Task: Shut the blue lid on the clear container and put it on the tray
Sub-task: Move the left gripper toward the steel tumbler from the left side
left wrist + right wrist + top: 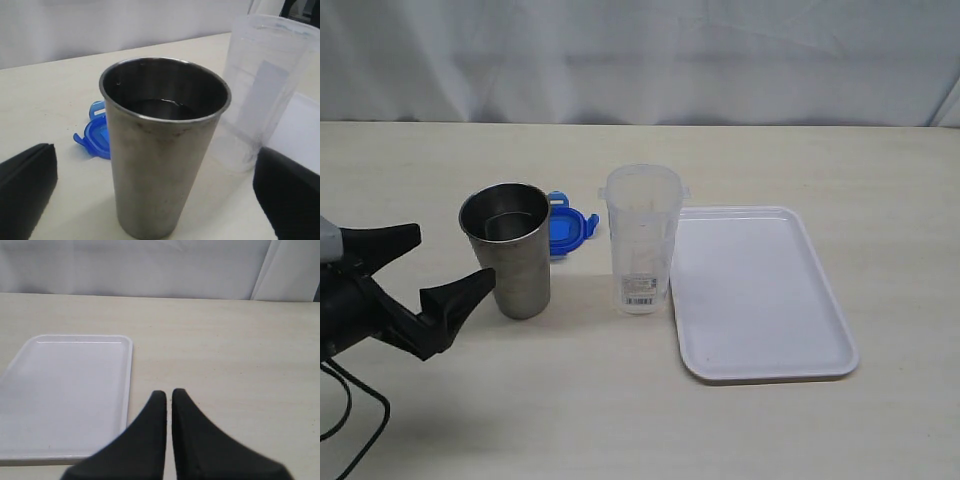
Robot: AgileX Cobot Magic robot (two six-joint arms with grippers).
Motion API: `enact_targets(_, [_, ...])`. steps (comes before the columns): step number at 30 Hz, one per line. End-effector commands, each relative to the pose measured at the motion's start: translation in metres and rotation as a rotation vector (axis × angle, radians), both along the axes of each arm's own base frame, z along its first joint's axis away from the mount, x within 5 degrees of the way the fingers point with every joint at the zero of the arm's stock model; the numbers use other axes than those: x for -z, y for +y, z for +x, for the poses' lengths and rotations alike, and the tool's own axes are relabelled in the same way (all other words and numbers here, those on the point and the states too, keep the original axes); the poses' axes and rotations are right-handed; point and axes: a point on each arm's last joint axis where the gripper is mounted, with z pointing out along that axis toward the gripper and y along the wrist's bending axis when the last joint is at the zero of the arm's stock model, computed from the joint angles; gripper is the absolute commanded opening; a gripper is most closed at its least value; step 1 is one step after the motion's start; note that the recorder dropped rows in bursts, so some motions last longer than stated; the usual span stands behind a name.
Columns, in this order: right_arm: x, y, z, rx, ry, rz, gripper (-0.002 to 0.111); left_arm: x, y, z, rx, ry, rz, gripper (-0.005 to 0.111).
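- left hand [455,256] is held low over the surface [620,420] at the near left, its fingers spread wide apart with nothing between them. it is aimed at the grey metal cup [510,250], which the left wrist view shows framed between the two black fingers but not touched.
- blue lid [565,228] is laid flat on the surface behind the cup and partly hidden by it, near the clear container [642,240]. it is off the container, so the closing step is judged not yet begun.
- clear container is stood upright with its top open, just beside the tray [760,300]. whether the rim is touched cannot be told.
- tray is laid flat with nothing on it, so room for setting the container down is judged ample.
- the cup is judged the main obstacle. it is stood between the open hand and the lid, so a path over or around it would be needed. the gap between cup and container is narrow, and little room is given there for fingers.
- right hand [169,392] is seen with its fingers pressed together and nothing held, over bare surface near one corner of the tray.
- wide bare surface is found in front of the things and behind them, and no edge is crowded.
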Motion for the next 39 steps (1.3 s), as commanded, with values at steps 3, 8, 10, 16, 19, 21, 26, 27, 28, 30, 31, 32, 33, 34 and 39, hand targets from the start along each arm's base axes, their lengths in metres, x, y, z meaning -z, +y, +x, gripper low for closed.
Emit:
enact_targets(3, [0.0,0.0,0.0,-0.002,-0.002,0.0,0.004,0.017,-0.006,0.018,0.049,0.03,0.0,0.105])
enact_targets(8, [0.0,0.0,0.0,-0.002,-0.002,0.0,0.004,0.026,-0.009,0.028,0.088,0.044,0.004,0.105])
enact_targets(10, [0.0,0.0,0.0,-0.002,-0.002,0.0,0.004,0.028,-0.011,0.028,0.121,0.044,0.007,0.105])
enact_targets(16, [0.0,0.0,0.0,-0.002,-0.002,0.0,0.004,0.035,-0.013,0.038,0.139,0.047,0.009,0.105])
enact_targets(19, [0.0,0.0,0.0,-0.002,-0.002,0.0,0.004,0.038,-0.014,0.045,0.148,0.043,0.01,0.105])
enact_targets(21, [0.0,0.0,0.0,-0.002,-0.002,0.0,0.004,0.04,-0.016,0.047,0.178,0.042,0.013,0.105])
enact_targets(26, [0.0,0.0,0.0,-0.002,-0.002,0.0,0.004,0.042,-0.021,0.053,0.253,0.023,0.021,0.105])
enact_targets(27, [0.0,0.0,0.0,-0.002,-0.002,0.0,0.004,0.042,-0.022,0.055,0.252,0.015,0.021,0.105])
enact_targets(28, [0.0,0.0,0.0,-0.002,-0.002,0.0,0.004,0.04,-0.022,0.059,0.252,0.0,0.022,0.105])
enact_targets(30, [0.0,0.0,0.0,-0.002,-0.002,0.0,0.004,0.037,-0.022,0.066,0.247,-0.026,0.023,0.105])
enact_targets(31, [0.0,0.0,0.0,-0.002,-0.002,0.0,0.004,0.037,-0.022,0.068,0.246,-0.03,0.023,0.105])
enact_targets(32, [0.0,0.0,0.0,-0.002,-0.002,0.0,0.004,0.037,-0.022,0.069,0.248,-0.032,0.023,0.105])
enact_targets(33, [0.0,0.0,0.0,-0.002,-0.002,0.0,0.004,0.037,-0.023,0.071,0.251,-0.038,0.024,0.105])
enact_targets(34, [0.0,0.0,0.0,-0.002,-0.002,0.0,0.004,0.038,-0.023,0.075,0.25,-0.043,0.024,0.105])
enact_targets(39, [0.0,0.0,0.0,-0.002,-0.002,0.0,0.004,0.036,-0.022,0.083,0.231,-0.063,0.022,0.105])
